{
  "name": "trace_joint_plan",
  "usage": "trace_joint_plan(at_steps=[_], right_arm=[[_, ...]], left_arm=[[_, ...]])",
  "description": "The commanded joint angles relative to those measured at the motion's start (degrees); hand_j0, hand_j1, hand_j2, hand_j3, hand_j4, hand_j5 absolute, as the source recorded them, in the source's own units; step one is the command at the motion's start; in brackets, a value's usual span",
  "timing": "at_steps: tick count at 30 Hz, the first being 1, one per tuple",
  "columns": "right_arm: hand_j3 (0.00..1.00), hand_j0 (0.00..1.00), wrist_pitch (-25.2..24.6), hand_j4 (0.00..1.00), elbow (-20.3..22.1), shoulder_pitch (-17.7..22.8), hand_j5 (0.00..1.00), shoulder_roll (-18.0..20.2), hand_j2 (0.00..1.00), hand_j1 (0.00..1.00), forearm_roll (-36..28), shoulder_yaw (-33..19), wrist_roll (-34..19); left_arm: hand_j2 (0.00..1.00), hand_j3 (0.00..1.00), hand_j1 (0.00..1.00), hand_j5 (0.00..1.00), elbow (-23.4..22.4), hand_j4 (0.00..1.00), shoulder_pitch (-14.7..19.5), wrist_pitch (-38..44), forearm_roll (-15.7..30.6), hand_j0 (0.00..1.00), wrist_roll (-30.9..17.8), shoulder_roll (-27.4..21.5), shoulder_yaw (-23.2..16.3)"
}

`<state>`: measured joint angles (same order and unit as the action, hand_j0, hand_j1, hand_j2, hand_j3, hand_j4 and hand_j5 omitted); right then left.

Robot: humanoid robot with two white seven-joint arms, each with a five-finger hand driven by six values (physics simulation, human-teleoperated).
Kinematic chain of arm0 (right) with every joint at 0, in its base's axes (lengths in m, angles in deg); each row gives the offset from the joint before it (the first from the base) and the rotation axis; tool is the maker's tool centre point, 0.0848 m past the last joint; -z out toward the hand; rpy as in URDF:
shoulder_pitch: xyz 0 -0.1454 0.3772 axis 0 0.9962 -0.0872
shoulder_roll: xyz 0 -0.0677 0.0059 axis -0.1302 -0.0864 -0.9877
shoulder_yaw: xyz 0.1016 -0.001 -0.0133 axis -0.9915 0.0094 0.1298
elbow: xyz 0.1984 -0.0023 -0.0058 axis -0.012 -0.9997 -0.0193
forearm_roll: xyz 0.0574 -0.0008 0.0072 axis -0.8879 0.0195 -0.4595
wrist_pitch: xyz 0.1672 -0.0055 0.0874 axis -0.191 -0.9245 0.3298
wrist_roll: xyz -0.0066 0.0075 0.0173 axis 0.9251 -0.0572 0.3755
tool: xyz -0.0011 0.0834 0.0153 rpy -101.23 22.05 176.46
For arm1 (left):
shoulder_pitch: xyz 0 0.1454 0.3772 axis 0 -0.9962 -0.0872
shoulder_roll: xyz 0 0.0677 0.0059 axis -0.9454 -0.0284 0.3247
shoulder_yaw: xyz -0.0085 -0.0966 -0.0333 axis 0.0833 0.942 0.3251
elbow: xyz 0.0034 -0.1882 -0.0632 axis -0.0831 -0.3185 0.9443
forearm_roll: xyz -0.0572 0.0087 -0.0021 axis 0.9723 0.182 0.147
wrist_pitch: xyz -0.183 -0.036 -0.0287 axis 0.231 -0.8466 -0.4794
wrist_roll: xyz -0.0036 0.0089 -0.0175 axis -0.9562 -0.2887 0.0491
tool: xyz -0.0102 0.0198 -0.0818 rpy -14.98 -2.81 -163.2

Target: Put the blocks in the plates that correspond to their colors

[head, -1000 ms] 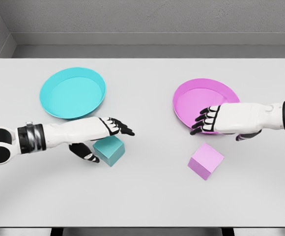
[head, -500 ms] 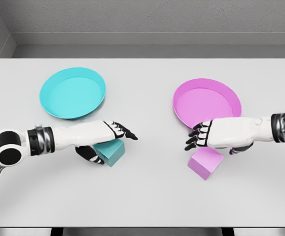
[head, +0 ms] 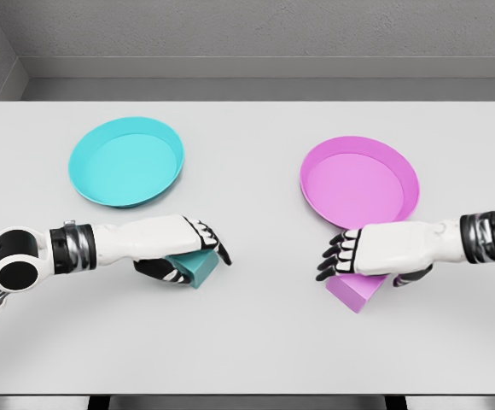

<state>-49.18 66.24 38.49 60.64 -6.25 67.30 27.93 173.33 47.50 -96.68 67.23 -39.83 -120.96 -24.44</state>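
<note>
Both hands have dropped onto their blocks, left hand [head: 183,252] curling around the teal block [head: 198,267], right hand [head: 363,254] loosely covering the pink block [head: 356,289] on the table [head: 256,342], where shallow grips could let either slip.

In the lower half, the left hand [head: 183,248] covers the teal block [head: 198,268], the right hand [head: 363,254] covers the pink block [head: 356,291], below both plates.

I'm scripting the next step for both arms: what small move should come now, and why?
Probably close both hands' fingers. The left hand lies over the teal block, the right hand over the pink block; both blocks sit on the table, and the teal plate and pink plate hold nothing.
</note>
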Motion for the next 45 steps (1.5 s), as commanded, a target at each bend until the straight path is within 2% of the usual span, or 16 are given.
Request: trace_joint_plan(at_steps=[1, 3, 8, 11, 13, 18, 22, 24, 28, 30, 33, 34, 39, 40, 42, 45], right_arm=[[1.0, 1.0, -0.12, 1.0, 0.01, 0.0, 1.0, -0.06, 1.0, 1.0, -0.36, 0.36, 0.64], [1.0, 1.0, -0.12, 1.0, 0.01, 0.09, 1.0, -0.5, 1.0, 1.0, -0.36, 0.71, 0.55], [1.0, 1.0, -0.12, 1.0, -0.08, 0.09, 1.0, -1.73, 1.0, 1.0, -0.27, 1.77, 0.38], [0.82, 0.82, -0.12, 0.82, -0.16, 0.09, 0.82, -1.73, 0.82, 0.82, -0.27, 1.24, -0.06], [0.78, 0.78, -0.12, 0.78, -0.16, 0.09, 0.78, -1.73, 0.78, 0.78, -0.27, 0.98, -0.33], [0.75, 0.75, -0.12, 0.75, -0.25, 0.09, 0.75, -1.73, 0.75, 0.75, -0.27, 0.8, -1.03], [0.7, 0.7, -0.12, 0.7, -0.25, 0.09, 0.7, -1.73, 0.7, 0.7, -0.27, 0.36, -1.03], [0.7, 0.7, -0.12, 0.7, -0.6, 0.09, 0.7, -1.73, 0.7, 0.7, -0.36, -1.13, -1.03], [0.68, 0.68, -0.12, 0.68, -1.31, 0.18, 0.68, -1.73, 0.68, 0.68, -0.45, -2.8, -0.68], [0.68, 0.68, -0.12, 0.68, -1.39, 0.17, 0.68, -1.73, 0.68, 0.68, -0.53, -3.86, -0.42], [0.68, 0.68, -0.12, 0.68, -1.48, 0.09, 0.68, -1.73, 0.68, 0.68, -2.12, -5.79, -0.24], [0.68, 0.68, -0.12, 0.68, -1.48, 0.17, 0.68, -1.73, 0.68, 0.68, -2.38, -6.41, -0.24], [0.68, 0.68, -0.12, 0.68, -2.01, 0.17, 0.68, -1.73, 0.68, 0.68, -5.46, -8.43, -0.24], [0.68, 0.68, -0.12, 0.68, -2.62, 0.17, 0.68, -1.64, 0.68, 0.68, -6.07, -9.31, -0.24], [0.68, 0.68, -0.12, 0.68, -4.2, 0.09, 0.68, -1.64, 0.68, 0.68, -7.65, -11.15, -0.24], [0.68, 0.68, -0.12, 0.68, -6.4, 0.09, 0.68, -1.73, 0.68, 0.68, -10.81, -14.49, -0.33]], left_arm=[[0.46, 0.46, 0.46, 0.46, 0.1, 0.46, 0.0, -2.0, 0.29, 0.46, 0.02, -0.19, 0.02], [0.42, 0.42, 0.42, 0.42, 0.1, 0.42, 0.09, -3.94, 0.29, 0.42, 0.02, -0.19, 0.02], [0.42, 0.42, 0.42, 0.42, 0.1, 0.42, 3.78, -5.0, 0.29, 0.42, 0.02, -0.19, 0.2], [0.42, 0.42, 0.42, 0.42, -0.43, 0.42, 6.06, -4.29, 0.29, 0.42, 0.02, -0.54, 0.99], [0.42, 0.42, 0.42, 0.42, -3.59, 0.42, 7.73, -4.2, 0.29, 0.42, 0.11, -0.45, 1.95], [0.42, 0.42, 0.42, 0.42, -12.99, 0.42, 8.61, -4.2, 0.2, 0.42, 0.11, 0.08, 9.51], [0.42, 0.42, 0.42, 0.42, -17.48, 0.42, 9.4, -4.03, 0.12, 0.42, 0.11, 0.43, 13.2], [0.42, 0.42, 0.42, 0.42, -20.38, 0.42, 9.49, -3.94, -3.57, 0.42, 0.02, 3.15, 14.87], [0.45, 0.45, 0.45, 0.45, -28.73, 0.45, 11.95, -3.94, -8.49, 0.45, 0.02, 9.22, 14.7], [0.47, 0.47, 0.47, 0.47, -31.54, 0.47, 12.74, -3.94, -9.02, 0.47, 0.02, 10.71, 14.52], [0.58, 0.58, 0.58, 0.58, -34.09, 0.58, 12.83, -3.94, -9.29, 0.58, 0.02, 11.5, 14.26], [0.66, 0.66, 0.66, 0.66, -35.15, 0.66, 12.83, -3.94, -9.29, 0.66, 0.02, 11.77, 14.26], [0.91, 0.91, 0.91, 0.91, -36.38, 0.91, 12.92, -3.85, -9.11, 0.91, 0.02, 11.77, 14.7], [1.0, 1.0, 1.0, 1.0, -36.29, 1.0, 13.36, -3.94, -8.94, 1.0, 0.02, 11.59, 14.79], [1.0, 1.0, 1.0, 1.0, -35.59, 1.0, 13.62, -4.64, -8.67, 1.0, 0.02, 10.71, 15.84], [1.0, 1.0, 1.0, 1.0, -35.15, 1.0, 13.45, -6.93, -8.59, 1.0, 0.02, 8.25, 19.44]])
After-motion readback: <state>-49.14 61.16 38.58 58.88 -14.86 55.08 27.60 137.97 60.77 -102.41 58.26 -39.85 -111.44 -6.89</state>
